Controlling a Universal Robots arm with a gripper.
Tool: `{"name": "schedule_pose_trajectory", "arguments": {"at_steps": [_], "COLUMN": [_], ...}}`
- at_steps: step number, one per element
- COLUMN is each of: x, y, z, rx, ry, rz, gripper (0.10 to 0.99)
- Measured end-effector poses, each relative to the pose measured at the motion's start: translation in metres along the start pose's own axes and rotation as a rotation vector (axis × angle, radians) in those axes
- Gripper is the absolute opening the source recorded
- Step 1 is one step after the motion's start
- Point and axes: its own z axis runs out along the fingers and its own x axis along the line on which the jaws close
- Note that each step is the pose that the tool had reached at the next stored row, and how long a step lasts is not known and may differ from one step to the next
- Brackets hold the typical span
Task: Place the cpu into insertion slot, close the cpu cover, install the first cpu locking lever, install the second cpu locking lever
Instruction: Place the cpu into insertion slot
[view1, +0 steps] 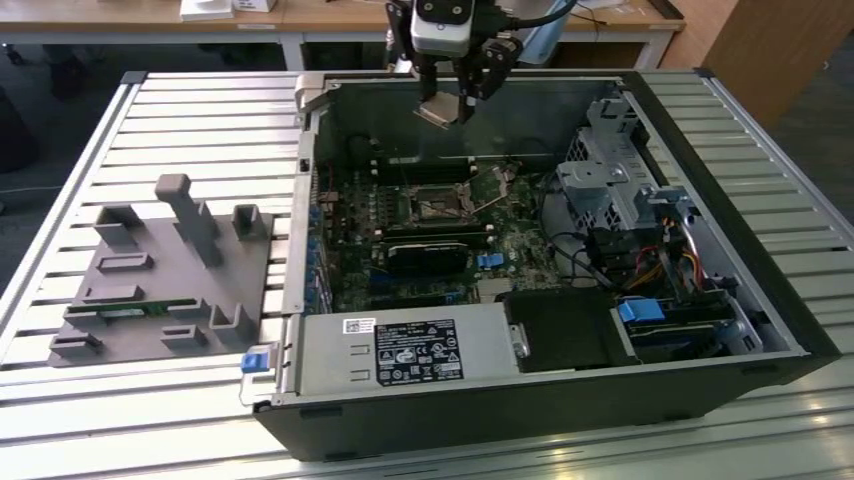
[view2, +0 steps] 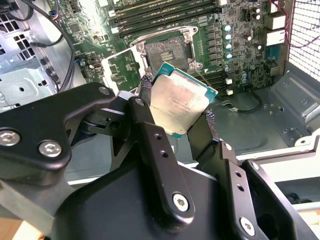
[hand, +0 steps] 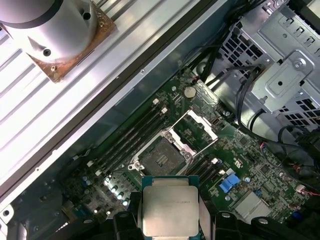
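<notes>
My gripper (view1: 449, 104) hangs over the far wall of the open computer case (view1: 747, 300), shut on the cpu (view1: 437, 113). In both wrist views the silvery square cpu (view2: 181, 102) (hand: 169, 210) sits clamped by its edges between the two black fingers (view2: 146, 97). The chip is held in the air, apart from the board. Below it on the green motherboard lies the insertion slot (view1: 434, 206) (view2: 166, 49) (hand: 161, 159), bare and uncovered. The cpu cover (hand: 196, 129) stands swung open beside the slot, its silver frame tilted up.
Memory slots (hand: 132, 137) run beside the socket. A silver drive cage (view1: 614, 180) with cables fills the exterior view's right side of the case, and a power supply (view1: 400, 350) sits at its near edge. A grey fixture block (view1: 160, 270) rests on the slatted table on the exterior view's left.
</notes>
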Motion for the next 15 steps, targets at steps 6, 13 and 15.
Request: {"name": "schedule_pose_trajectory", "arguments": {"at_steps": [6, 13, 15], "x": [0.0, 0.0, 0.0], "y": [0.0, -0.0001, -0.0001], "z": [0.0001, 0.0003, 0.0004], "rx": [0.0, -0.001, -0.001], "ry": [-0.0015, -0.0032, -0.0038], "rz": [0.017, 0.036, 0.042], "gripper": [0.537, 0.537, 0.537]}}
